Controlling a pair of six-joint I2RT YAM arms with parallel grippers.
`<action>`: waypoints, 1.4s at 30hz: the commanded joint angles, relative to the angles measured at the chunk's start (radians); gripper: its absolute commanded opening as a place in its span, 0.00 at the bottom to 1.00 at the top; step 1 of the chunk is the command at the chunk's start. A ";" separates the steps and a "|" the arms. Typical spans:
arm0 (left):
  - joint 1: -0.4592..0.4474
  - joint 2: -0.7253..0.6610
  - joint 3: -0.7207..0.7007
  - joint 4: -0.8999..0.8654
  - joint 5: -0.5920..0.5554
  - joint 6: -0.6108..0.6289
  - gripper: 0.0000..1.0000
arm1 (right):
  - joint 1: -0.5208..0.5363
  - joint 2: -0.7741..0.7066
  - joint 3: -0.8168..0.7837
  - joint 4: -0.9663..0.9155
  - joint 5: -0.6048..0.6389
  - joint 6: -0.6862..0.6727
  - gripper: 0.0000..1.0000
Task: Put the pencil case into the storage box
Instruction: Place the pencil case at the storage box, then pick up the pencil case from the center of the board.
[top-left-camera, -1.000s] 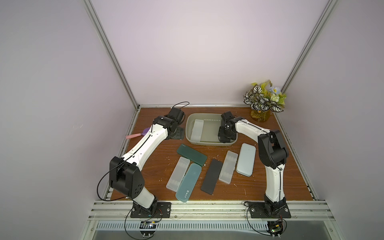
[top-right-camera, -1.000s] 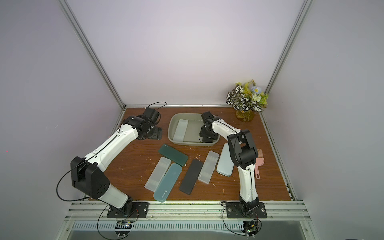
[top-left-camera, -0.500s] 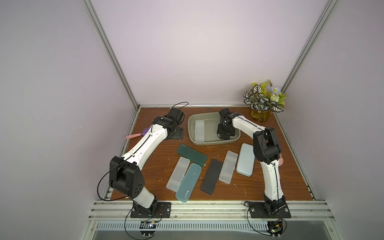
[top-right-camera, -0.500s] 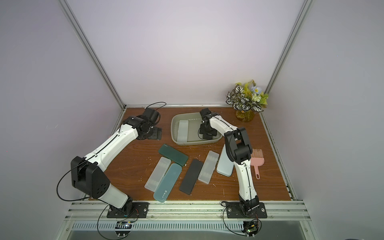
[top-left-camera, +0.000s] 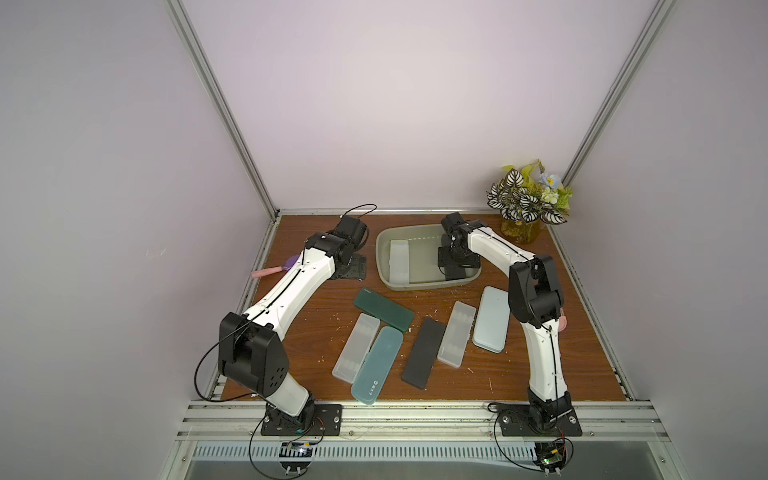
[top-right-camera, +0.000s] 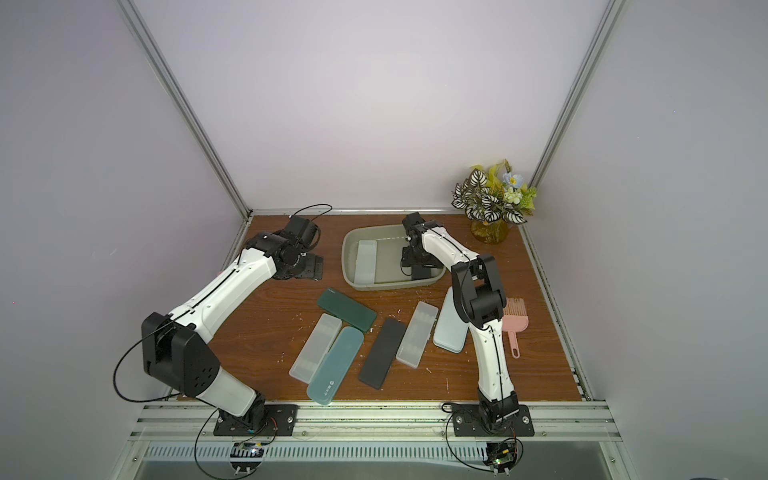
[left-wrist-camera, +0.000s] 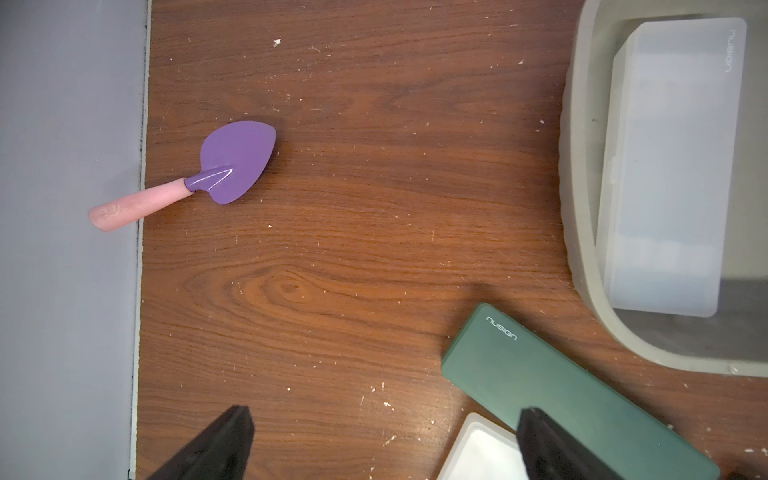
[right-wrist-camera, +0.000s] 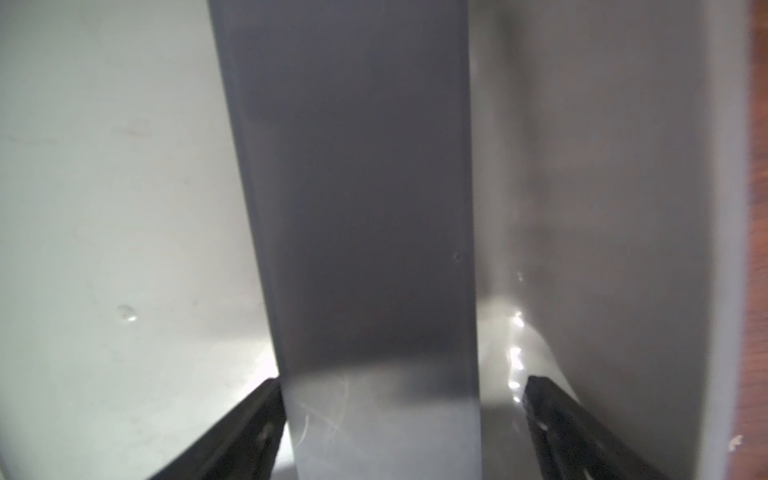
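Observation:
The storage box (top-left-camera: 382, 266) (top-right-camera: 347, 266) is a grey-beige tub at the back middle of the table. A frosted white pencil case (top-left-camera: 400, 262) (left-wrist-camera: 673, 166) lies along its left side. A dark grey pencil case (right-wrist-camera: 353, 208) (top-left-camera: 455, 272) rests inside near the box's right wall (right-wrist-camera: 623, 166). My right gripper (right-wrist-camera: 401, 382) (top-left-camera: 453, 264) hangs low over it and is open. One finger lies against the case's edge and the other stands apart from it. My left gripper (left-wrist-camera: 384, 411) (top-left-camera: 353, 270) is open and empty over the table left of the box.
Several pencil cases lie on the table in front of the box: dark green (top-left-camera: 384, 309), frosted (top-left-camera: 356, 348), teal (top-left-camera: 377, 365), black (top-left-camera: 424, 353), frosted (top-left-camera: 457, 340), pale blue (top-left-camera: 492, 319). A purple trowel (left-wrist-camera: 232, 162), a pink brush (top-right-camera: 514, 320) and a potted plant (top-left-camera: 525, 203) stand at the edges.
My right gripper's jaws have spread apart and let go of the dark grey pencil case inside the box. The left arm has not moved.

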 joint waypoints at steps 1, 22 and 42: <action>0.010 -0.008 0.004 -0.004 0.009 0.011 1.00 | -0.002 -0.084 0.060 -0.054 0.059 -0.026 0.96; -0.143 -0.113 -0.263 -0.011 0.130 -0.118 0.98 | 0.025 -0.701 -0.465 0.087 -0.050 -0.013 0.97; -0.306 -0.142 -0.469 -0.007 0.190 -0.230 1.00 | 0.034 -0.925 -0.718 0.112 -0.140 0.005 0.97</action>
